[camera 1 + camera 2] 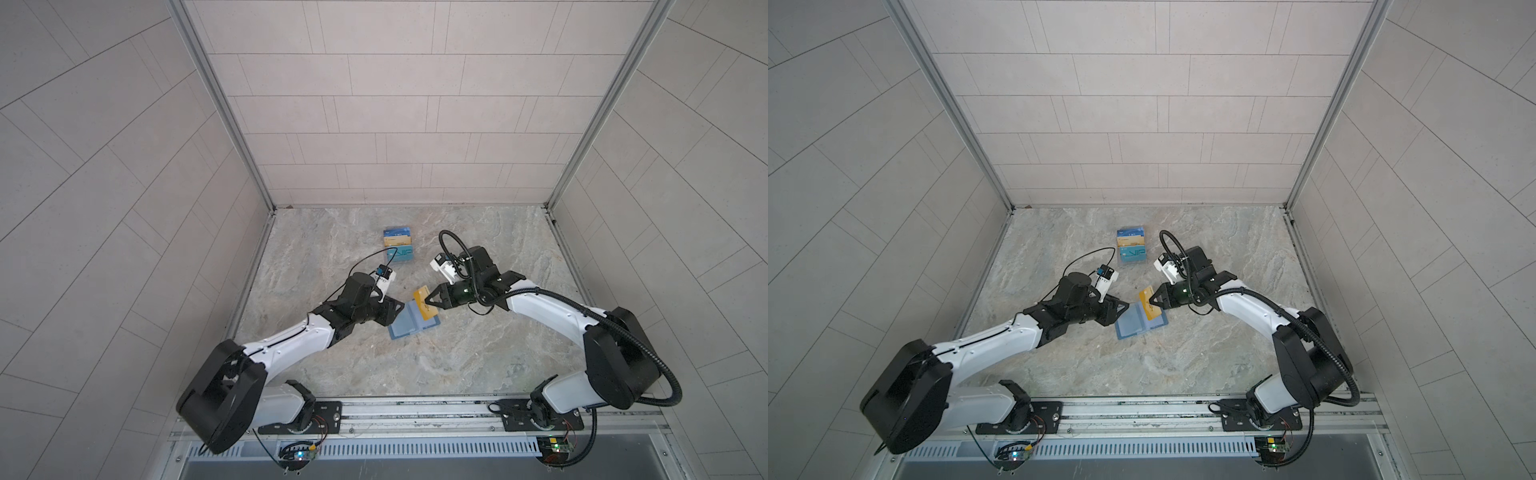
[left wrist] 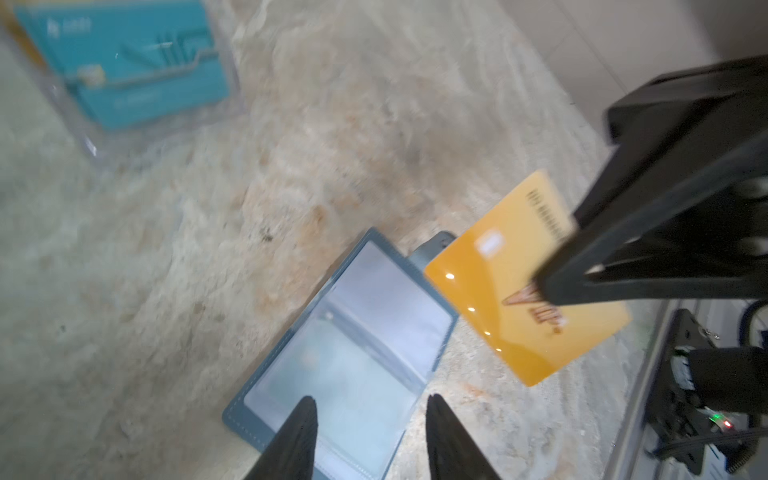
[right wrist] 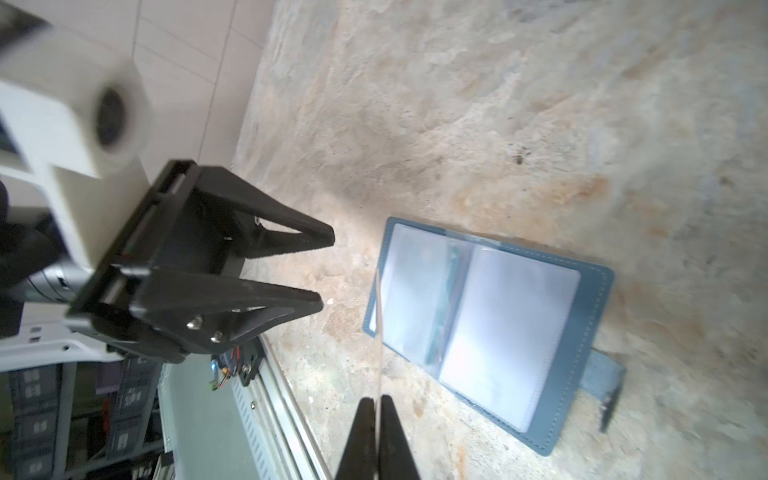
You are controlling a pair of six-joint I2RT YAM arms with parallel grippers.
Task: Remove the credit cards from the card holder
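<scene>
The card holder (image 1: 405, 330) (image 1: 1133, 326) lies open on the marble table, teal outside with pale clear sleeves (image 2: 361, 332) (image 3: 498, 316). A gold-yellow credit card (image 1: 423, 296) (image 1: 1145, 296) (image 2: 498, 307) hangs just over the holder's right half, clear of the sleeves. My right gripper (image 1: 430, 303) (image 1: 1152, 302) (image 3: 377, 399) is shut on this card, which shows edge-on (image 3: 378, 332) in the right wrist view. My left gripper (image 1: 399, 307) (image 1: 1123, 306) (image 2: 370, 401) is open at the holder's left edge, with nothing between its fingers. A thin teal strip (image 3: 446, 299) shows at the fold.
A clear tiered stand (image 1: 398, 245) (image 1: 1132, 247) (image 2: 124, 62) with several cards stands farther back, left of the middle. Tiled walls close the table on three sides. A metal rail (image 1: 415, 409) runs along the front edge.
</scene>
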